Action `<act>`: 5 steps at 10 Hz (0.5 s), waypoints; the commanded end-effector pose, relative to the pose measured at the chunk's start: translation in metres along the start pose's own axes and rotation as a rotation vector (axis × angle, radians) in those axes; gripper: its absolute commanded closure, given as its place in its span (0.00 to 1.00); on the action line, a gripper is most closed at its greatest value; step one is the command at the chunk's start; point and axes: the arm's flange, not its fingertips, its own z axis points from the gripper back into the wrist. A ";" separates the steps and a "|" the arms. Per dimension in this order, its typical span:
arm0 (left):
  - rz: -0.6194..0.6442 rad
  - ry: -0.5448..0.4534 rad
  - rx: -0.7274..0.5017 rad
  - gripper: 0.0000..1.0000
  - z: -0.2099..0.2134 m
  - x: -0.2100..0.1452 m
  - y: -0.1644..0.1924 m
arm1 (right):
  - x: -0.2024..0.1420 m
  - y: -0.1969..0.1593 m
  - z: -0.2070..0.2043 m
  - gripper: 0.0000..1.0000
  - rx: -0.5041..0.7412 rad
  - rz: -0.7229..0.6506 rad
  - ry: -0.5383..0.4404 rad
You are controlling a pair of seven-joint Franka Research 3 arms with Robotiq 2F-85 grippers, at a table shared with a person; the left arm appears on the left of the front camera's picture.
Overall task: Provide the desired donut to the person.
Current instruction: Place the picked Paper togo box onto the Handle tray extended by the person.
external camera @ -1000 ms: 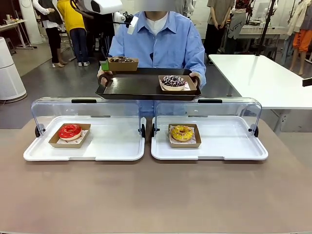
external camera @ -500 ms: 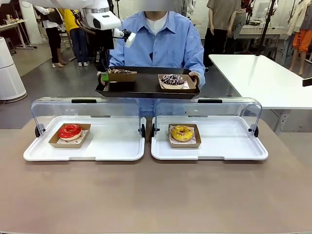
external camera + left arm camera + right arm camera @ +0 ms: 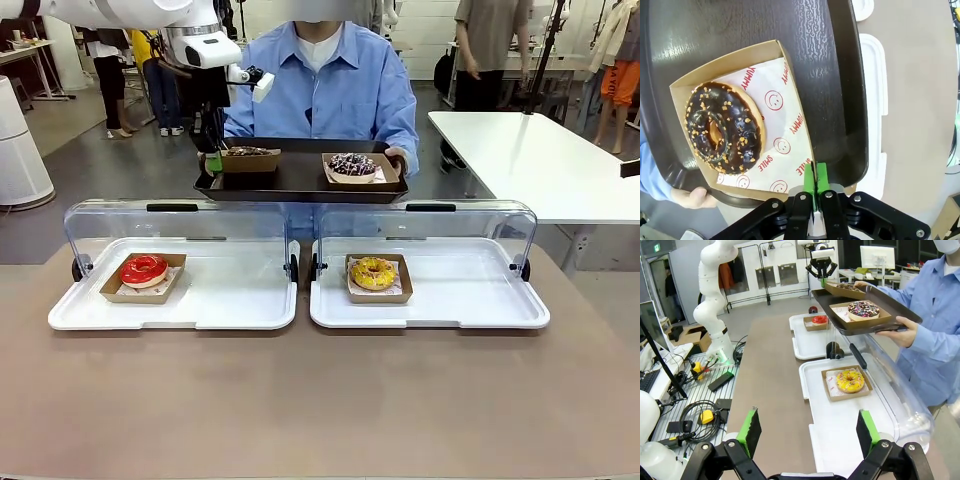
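A: Why is the black tray (image 3: 300, 182) held out level above the two clear lids (image 3: 180, 225)?

B: It is offered by the person (image 3: 340, 95) as a landing place, with a hand (image 3: 692, 197) wrapped under its near corner. The chocolate donut (image 3: 722, 127), judged to be the one wanted, is just being set down on it in its cardboard boat (image 3: 725, 57), at the end opposite the sprinkled donut (image 3: 352, 164).

A: And the left gripper (image 3: 815, 172)?

B: It is poised at the boat's outer rim. The green pads (image 3: 822, 175) are seen close together there, but whether the rim is pinched or free between them cannot be told.

A: The right gripper (image 3: 810, 435)?

B: It is kept spread wide with nothing in it, back over the table on the robot's side, well apart from the yellow donut (image 3: 850, 380).

A: What room is left?

B: The boat is being set tight against the tray's raised lip, so little margin is given sideways. Open air is found above. Below, the lids and the red donut (image 3: 143, 269) are best avoided, so a straight lift is judged safest.
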 end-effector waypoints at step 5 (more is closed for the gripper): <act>-0.041 -0.050 0.010 0.00 0.003 -0.004 -0.007 | 0.000 0.000 -0.001 0.00 0.002 0.002 -0.003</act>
